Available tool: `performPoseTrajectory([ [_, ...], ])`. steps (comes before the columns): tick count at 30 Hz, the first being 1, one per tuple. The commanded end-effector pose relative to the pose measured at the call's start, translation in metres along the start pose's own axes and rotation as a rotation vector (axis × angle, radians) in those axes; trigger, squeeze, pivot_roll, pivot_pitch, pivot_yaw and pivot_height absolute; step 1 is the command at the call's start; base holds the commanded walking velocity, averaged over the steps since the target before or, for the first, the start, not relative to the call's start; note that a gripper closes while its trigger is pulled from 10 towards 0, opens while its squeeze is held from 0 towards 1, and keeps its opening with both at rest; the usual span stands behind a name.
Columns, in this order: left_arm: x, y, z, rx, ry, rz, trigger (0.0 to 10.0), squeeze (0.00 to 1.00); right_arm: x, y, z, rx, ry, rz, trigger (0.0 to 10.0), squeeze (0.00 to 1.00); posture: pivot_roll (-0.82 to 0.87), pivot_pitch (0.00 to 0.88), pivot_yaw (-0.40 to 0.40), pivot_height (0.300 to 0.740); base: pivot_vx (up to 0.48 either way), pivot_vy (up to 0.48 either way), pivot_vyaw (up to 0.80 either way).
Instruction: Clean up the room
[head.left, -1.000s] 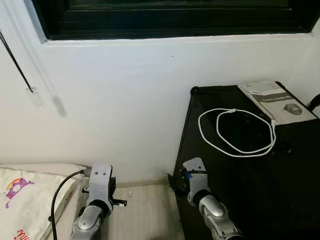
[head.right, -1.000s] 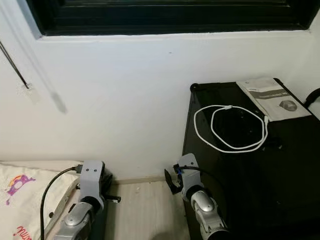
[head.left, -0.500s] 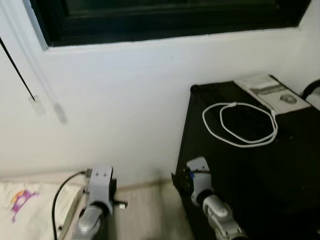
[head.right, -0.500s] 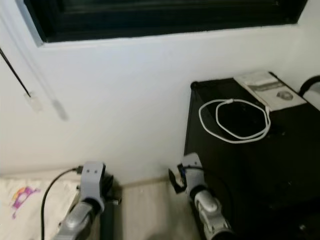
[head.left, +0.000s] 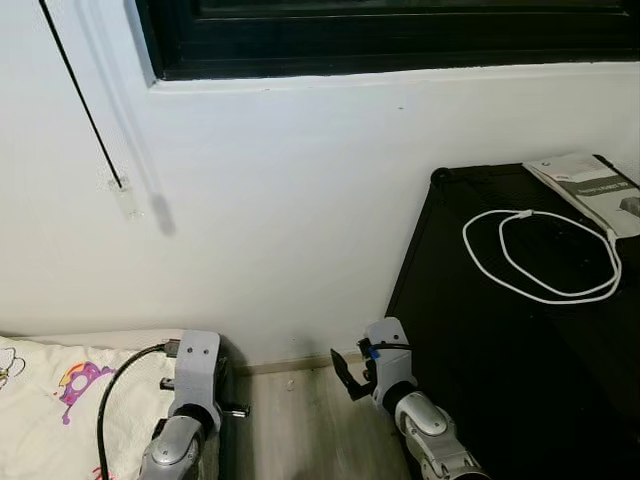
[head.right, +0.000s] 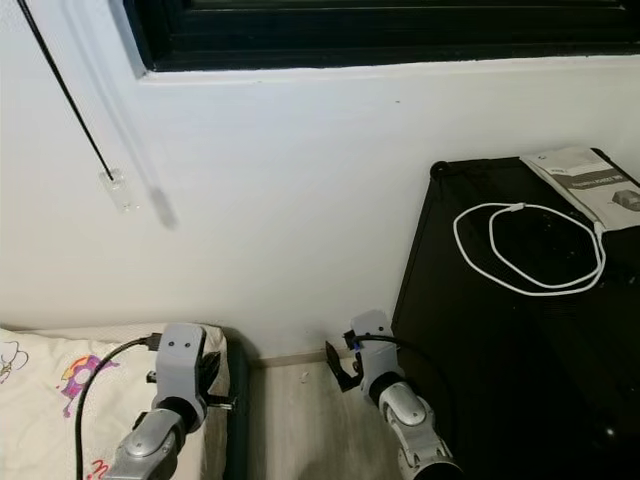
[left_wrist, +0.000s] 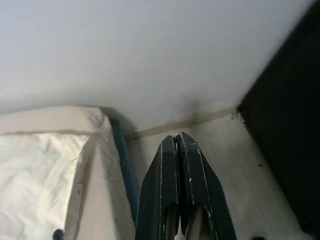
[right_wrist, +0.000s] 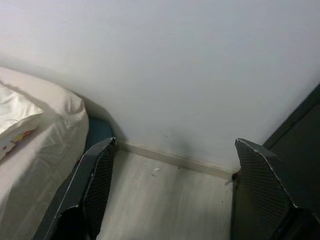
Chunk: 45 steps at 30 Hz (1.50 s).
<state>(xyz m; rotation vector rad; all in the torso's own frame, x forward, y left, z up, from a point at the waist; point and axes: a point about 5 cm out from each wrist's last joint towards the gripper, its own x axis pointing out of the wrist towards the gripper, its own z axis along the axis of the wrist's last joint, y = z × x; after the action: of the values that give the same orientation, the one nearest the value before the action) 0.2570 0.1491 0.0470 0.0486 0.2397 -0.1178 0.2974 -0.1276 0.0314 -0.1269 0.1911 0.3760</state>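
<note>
head views: black worktop (head.left: 520, 330) at right of frame, bearing a loose white cable (head.left: 540, 258) and a leaflet (head.left: 590, 180) at its far corner; bed (head.left: 60, 400) at lower left. left tool (left_wrist: 181, 190), fingers pressed together, empty; right tool (right_wrist: 170, 190), fingers spread wide, empty, both high over the floor (head.right: 300, 420). judged: tidying not yet begun here; cable and leaflet remain untouched.

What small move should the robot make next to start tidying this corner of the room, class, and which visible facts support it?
Probably turn left toward the bed and raise the right end effector, which is open and high above the floor. A loose white cable lies coiled on the cabinet top beside a booklet, the only clutter within sight. The left end effector is shut and idle near the bed.
</note>
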Motion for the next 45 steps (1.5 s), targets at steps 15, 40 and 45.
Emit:
performPoseTrajectory([
  [15,-0.004,0.009,-0.008,-0.002,0.040,0.061,10.0,0.00,-0.002,0.002,-0.005,0.012,0.024,0.001,10.0,0.00,-0.01,0.127,-0.013,0.740,0.000,-0.096,0.00],
  [40,-0.007,0.008,-0.013,0.030,0.055,0.066,10.0,0.00,-0.001,0.005,-0.005,-0.014,0.029,0.033,10.0,0.00,-0.01,0.126,-0.008,0.740,0.000,0.000,0.51],
  [45,-0.007,0.003,-0.013,0.027,0.061,0.044,10.0,0.00,-0.002,0.005,-0.006,-0.013,0.030,0.030,10.0,0.00,-0.01,0.124,-0.006,0.740,0.000,0.000,0.80],
])
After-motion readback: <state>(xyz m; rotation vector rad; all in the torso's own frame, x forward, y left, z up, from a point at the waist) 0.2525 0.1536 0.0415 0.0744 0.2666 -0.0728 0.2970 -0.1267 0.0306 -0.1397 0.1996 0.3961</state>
